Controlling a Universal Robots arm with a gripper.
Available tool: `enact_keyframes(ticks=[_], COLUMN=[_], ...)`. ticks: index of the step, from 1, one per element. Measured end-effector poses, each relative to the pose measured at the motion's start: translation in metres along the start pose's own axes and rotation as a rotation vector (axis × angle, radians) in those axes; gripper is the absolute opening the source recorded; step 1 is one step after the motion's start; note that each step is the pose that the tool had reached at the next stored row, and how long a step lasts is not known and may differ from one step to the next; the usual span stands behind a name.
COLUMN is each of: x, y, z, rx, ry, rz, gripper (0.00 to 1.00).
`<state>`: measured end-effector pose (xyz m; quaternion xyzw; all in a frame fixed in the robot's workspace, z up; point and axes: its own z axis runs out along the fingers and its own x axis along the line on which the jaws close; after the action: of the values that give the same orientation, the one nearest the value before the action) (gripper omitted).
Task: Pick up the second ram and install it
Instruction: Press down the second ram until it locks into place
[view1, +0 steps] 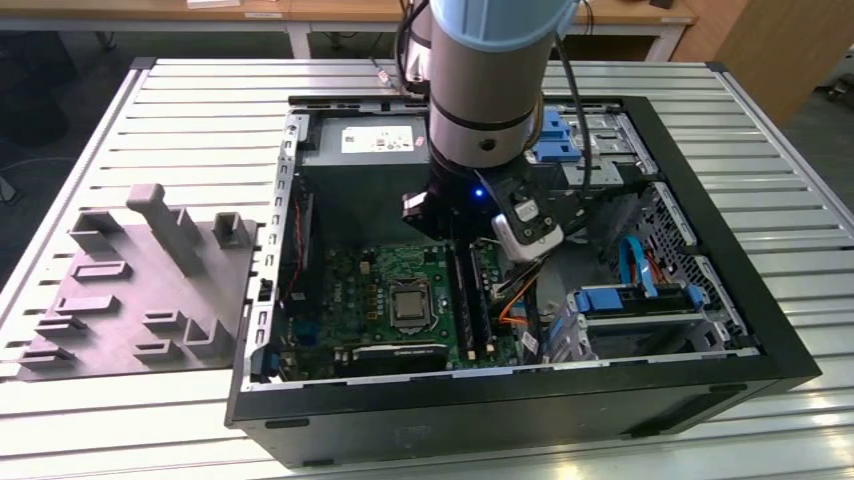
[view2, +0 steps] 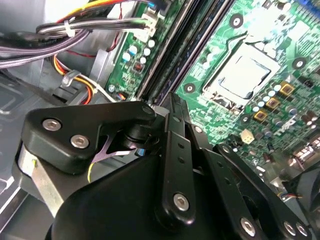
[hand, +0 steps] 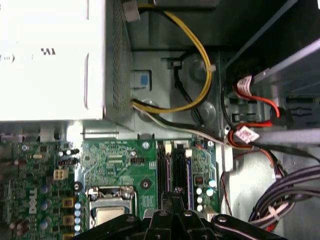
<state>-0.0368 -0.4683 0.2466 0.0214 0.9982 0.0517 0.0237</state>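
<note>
Gripper (view2: 172, 107) sits right over the motherboard's (view2: 240, 30) RAM slots (hand: 176, 172) inside the open PC case (view1: 747, 330) (its fingers are fully shut; can't tell whether it's holding anything).

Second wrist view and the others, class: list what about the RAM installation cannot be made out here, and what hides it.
- Exterior view: the black RAM slot rails run under the grey robot arm, which hides their far ends.
- Second wrist view: the black gripper linkage and dark fingertips hide whether there is a RAM stick between the tips.
- First wrist view: the black gripper covers the slots' near ends.
</note>
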Motion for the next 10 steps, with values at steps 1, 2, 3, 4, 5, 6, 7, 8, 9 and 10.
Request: enact_keyframes(ticks=[1, 2, 3, 4, 5, 6, 7, 8, 9, 10], x=[0.0001, 0.0001, 0.0002, 0.0003, 0.0004, 0.0004, 0.0004, 0.0004, 0.0005, 0.0005], y=[0.0012, 0.0019, 0.0024, 0.0028, 0.0033, 0.0038, 0.0039, 0.0039, 0.0039, 0.0041], z=[0.0003, 0.0008, 0.0023, 0.0041, 0.0056, 0.0062, 0.0063, 0.0063, 0.0063, 0.0064], rx=[0.0000, 0.0002, -0.0001, -0.0001, 0.0001, 0.0004, 0.0002, 0.0003, 0.0002, 0.0001], ry=[0.0000, 0.0000, -0.0001, -0.0001, -0.0001, 0.0001, 0.0000, 0.0001, 0.0000, 0.0000], rz=[0.000, 0.000, 0.000, 0.000, 0.000, 0.000, 0.000, 0.000, 0.000, 0.000], gripper=[0.10, 0.10, 0.10, 0.10, 0.10, 0.10, 0.10, 0.10, 0.10, 0.10])
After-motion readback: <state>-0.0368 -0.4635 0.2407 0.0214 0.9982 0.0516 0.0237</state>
